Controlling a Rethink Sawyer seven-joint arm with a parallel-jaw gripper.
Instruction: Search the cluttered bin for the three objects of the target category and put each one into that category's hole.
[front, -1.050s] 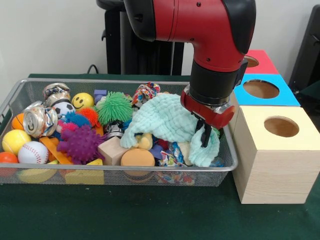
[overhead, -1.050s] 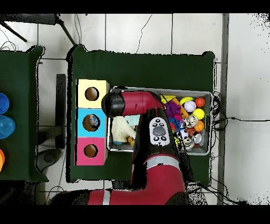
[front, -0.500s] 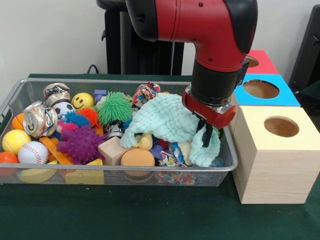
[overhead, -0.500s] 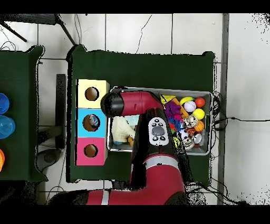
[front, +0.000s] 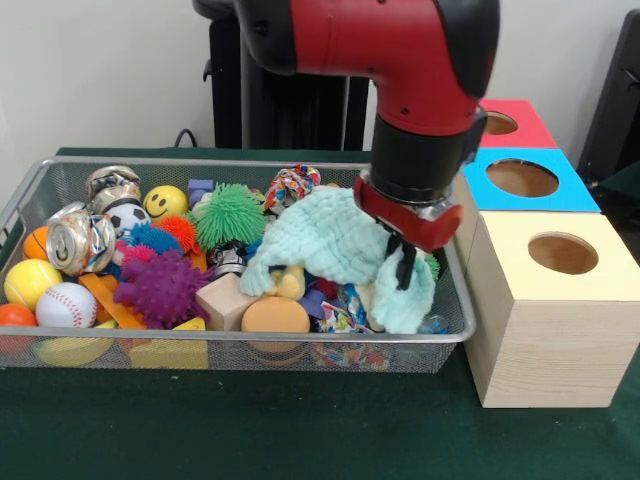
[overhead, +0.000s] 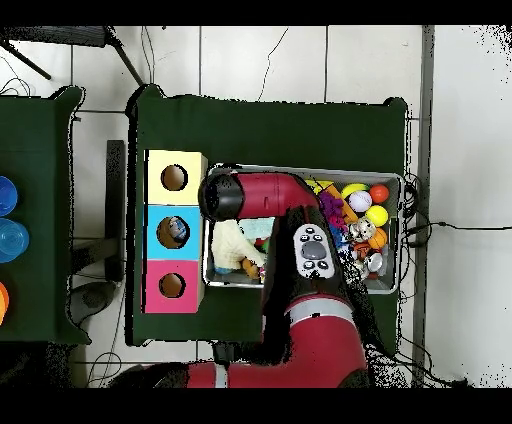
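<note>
1. No words, brand names or numbers can be read in either view.
2. A smiling face is printed in black on the yellow ball (front: 165, 201) at the back of the wire bin (front: 440, 345); it is a sign only, with no letters.
3. Printing is carried on the crushed can (front: 82, 238) at the bin's left side, but it is too small and blurred to be read.
4. Small marks are seen on the grey panel (overhead: 313, 254) on the arm in the overhead view; none can be made out.
</note>
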